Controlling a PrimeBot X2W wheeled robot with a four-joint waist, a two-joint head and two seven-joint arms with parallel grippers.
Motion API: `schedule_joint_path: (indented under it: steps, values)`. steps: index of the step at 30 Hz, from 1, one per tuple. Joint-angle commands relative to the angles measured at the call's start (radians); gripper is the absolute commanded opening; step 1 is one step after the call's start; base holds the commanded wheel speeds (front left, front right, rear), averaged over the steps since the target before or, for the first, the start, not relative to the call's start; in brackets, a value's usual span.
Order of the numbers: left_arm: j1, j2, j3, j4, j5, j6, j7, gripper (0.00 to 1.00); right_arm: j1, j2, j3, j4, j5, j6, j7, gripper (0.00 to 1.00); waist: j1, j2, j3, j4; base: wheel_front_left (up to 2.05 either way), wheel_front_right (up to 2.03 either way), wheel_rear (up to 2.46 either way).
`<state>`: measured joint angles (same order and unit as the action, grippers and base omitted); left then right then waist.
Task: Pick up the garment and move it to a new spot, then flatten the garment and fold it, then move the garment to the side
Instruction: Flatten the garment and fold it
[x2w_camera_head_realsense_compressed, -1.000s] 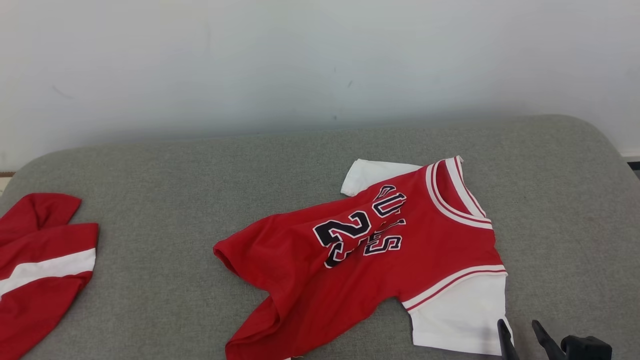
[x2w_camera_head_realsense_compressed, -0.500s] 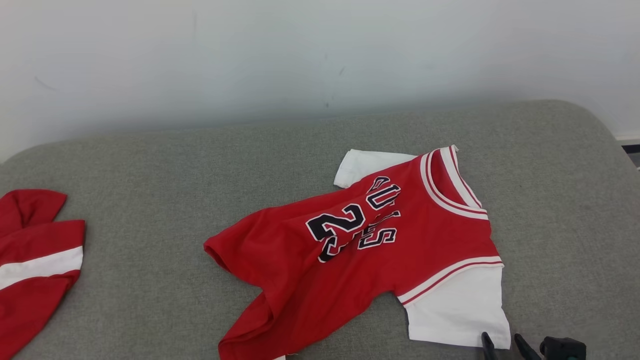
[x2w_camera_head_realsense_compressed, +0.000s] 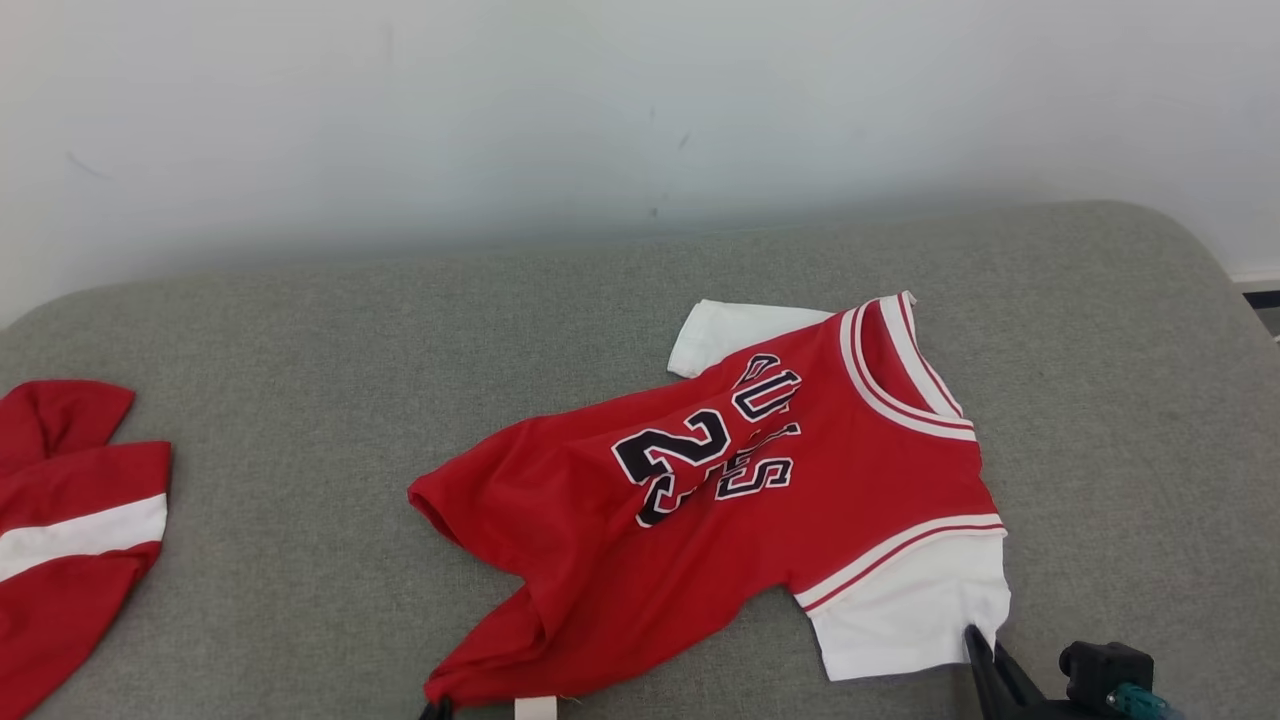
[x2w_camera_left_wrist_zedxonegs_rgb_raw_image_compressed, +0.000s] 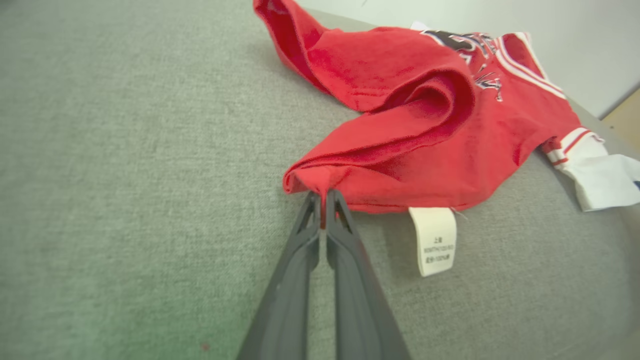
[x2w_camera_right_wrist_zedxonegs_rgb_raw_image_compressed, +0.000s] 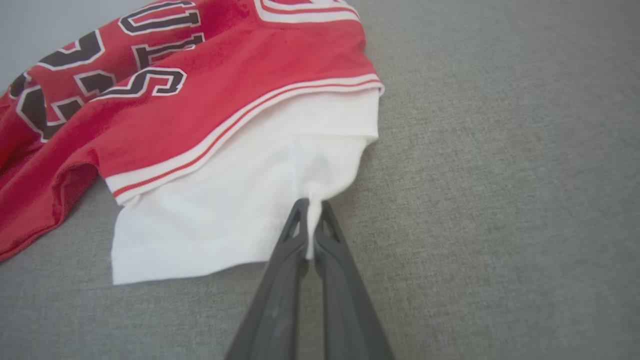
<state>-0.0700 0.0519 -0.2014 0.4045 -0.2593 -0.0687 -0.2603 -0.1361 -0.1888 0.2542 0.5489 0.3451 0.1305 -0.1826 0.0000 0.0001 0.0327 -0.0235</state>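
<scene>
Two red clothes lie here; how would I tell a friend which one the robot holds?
On the grey cushion, look right of centre: the jersey lies crumpled there, its red hem in the left claw and a white sleeve in the right claw. Unlike the red cloth at the far left, it bears black letters and numbers.

We read this as a plain indoor room, more a test setup than a home, but we can't say for sure. The work surface is a wide grey fabric pad (x2w_camera_head_realsense_compressed: 300, 330) with rounded corners, set against a bare white wall (x2w_camera_head_realsense_compressed: 600, 100) with a few small scuffs (x2w_camera_head_realsense_compressed: 683, 141). A dark strip (x2w_camera_head_realsense_compressed: 1262, 296) runs at the wall's foot, far right. In the left wrist view we see tan floor (x2w_camera_left_wrist_zedxonegs_rgb_raw_image_compressed: 622, 117) past the pad's edge. On the pad lie clothes: a jersey (x2w_camera_head_realsense_compressed: 760, 500) and, well apart at the left edge, a red-and-white cloth (x2w_camera_head_realsense_compressed: 70, 520).
</scene>
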Motion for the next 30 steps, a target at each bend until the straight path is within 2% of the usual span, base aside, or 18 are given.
schedule_joint_path:
  steps: [1, 10, 13, 17, 19, 23, 27, 30]
  values:
    - [0.02, 0.013, 0.016, -0.023, 0.013, 0.005, -0.003, 0.0, -0.002, -0.014, 0.012, -0.017, 0.005, 0.0, -0.003, 0.0, 0.0, -0.0001, -0.007, -0.002, 0.0, 0.0, 0.0]
    - [0.029, 0.058, 0.075, -0.184, 0.067, 0.009, -0.003, 0.0, -0.014, -0.053, 0.073, -0.199, 0.056, 0.0, 0.055, 0.0, 0.0, -0.0001, -0.017, -0.016, 0.0, 0.0, 0.0]
    - [-0.055, 0.113, 0.056, -0.204, 0.103, -0.015, 0.003, 0.0, -0.091, -0.079, 0.138, -0.283, 0.098, 0.0, 0.104, 0.0, 0.0, -0.0001, 0.016, -0.017, 0.0, 0.0, 0.0]
    - [-0.174, 0.17, 0.032, -0.207, 0.12, -0.037, 0.032, 0.0, -0.209, -0.088, 0.175, -0.306, 0.123, 0.0, 0.125, 0.0, 0.0, -0.0001, 0.068, -0.014, 0.0, 0.0, 0.0]
    - [-0.244, 0.199, 0.019, -0.204, 0.121, -0.044, 0.049, 0.0, -0.284, -0.1, 0.191, -0.294, 0.119, 0.0, 0.134, 0.0, 0.0, -0.0001, 0.099, -0.012, 0.0, 0.0, 0.0]
    - [-0.445, 0.264, 0.006, -0.146, 0.078, -0.058, 0.09, 0.0, -0.5, -0.092, 0.216, -0.224, 0.199, 0.0, 0.133, 0.0, 0.0, -0.0001, 0.183, -0.009, 0.0, 0.0, 0.0]
    - [-0.623, 0.296, -0.003, -0.057, 0.023, -0.059, 0.118, 0.0, -0.694, -0.085, 0.268, -0.127, 0.256, 0.0, 0.139, 0.0, 0.0, -0.0001, 0.254, -0.011, 0.0, 0.0, 0.0]
    - [-0.81, 0.353, -0.066, 0.011, -0.007, -0.06, 0.144, 0.0, -0.911, -0.079, 0.316, -0.032, 0.306, 0.0, 0.145, 0.0, 0.0, -0.0001, 0.325, -0.016, 0.0, 0.0, 0.0]
